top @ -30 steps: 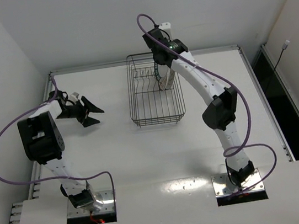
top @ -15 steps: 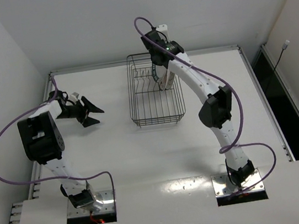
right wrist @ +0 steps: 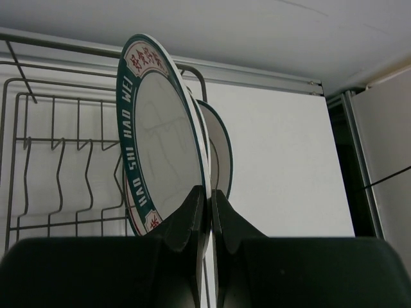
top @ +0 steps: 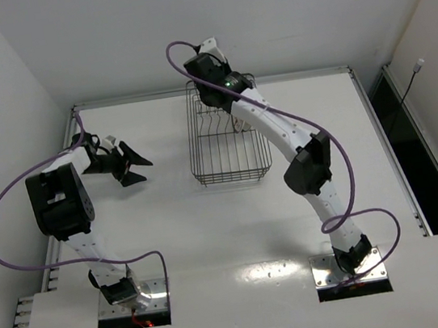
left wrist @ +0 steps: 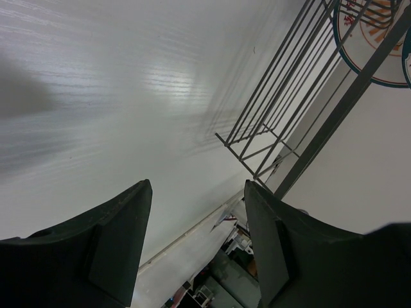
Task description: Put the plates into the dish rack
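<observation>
My right gripper [right wrist: 210,192] is shut on the edge of the plate with the dark lettered rim [right wrist: 164,141] and holds it upright over the far end of the dish rack [right wrist: 58,173]. A second plate with a teal rim [right wrist: 221,154] stands upright just behind it. In the top view the right gripper [top: 223,102] hangs over the rack's far end [top: 228,142]. My left gripper [top: 129,164] is open and empty at the left, apart from the rack. Its wrist view shows the rack wires [left wrist: 289,109] and the orange-centred plate [left wrist: 369,45] behind them. The plain white plate is out of view.
The rack's upright divider prongs [right wrist: 87,170] stand to the left of the held plate. The table's back rail [top: 136,99] and the wall run close behind the rack. A dark gap lies past the table's right edge [top: 387,108].
My right arm has swung left across the rack's far end, carrying the lettered plate from the right side towards the left. The left arm has not moved.
</observation>
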Robot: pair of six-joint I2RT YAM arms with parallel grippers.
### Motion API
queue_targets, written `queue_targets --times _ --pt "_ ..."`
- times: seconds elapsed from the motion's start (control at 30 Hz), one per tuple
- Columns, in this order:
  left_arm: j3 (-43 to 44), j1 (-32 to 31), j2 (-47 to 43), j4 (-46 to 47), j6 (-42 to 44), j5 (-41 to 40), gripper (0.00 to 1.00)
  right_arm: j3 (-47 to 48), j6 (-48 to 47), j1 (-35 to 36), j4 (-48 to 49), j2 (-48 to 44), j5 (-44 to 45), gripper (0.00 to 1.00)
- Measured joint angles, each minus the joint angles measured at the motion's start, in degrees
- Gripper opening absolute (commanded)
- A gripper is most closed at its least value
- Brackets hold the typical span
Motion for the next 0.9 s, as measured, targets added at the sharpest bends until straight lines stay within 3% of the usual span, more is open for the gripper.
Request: queue_targets --times 0.9 --pt "0.0 0.0 0.0 0.0 0.0 -0.1 0.56 0.1 -4.0 1.2 3.4 3.5 3.7 0.00"
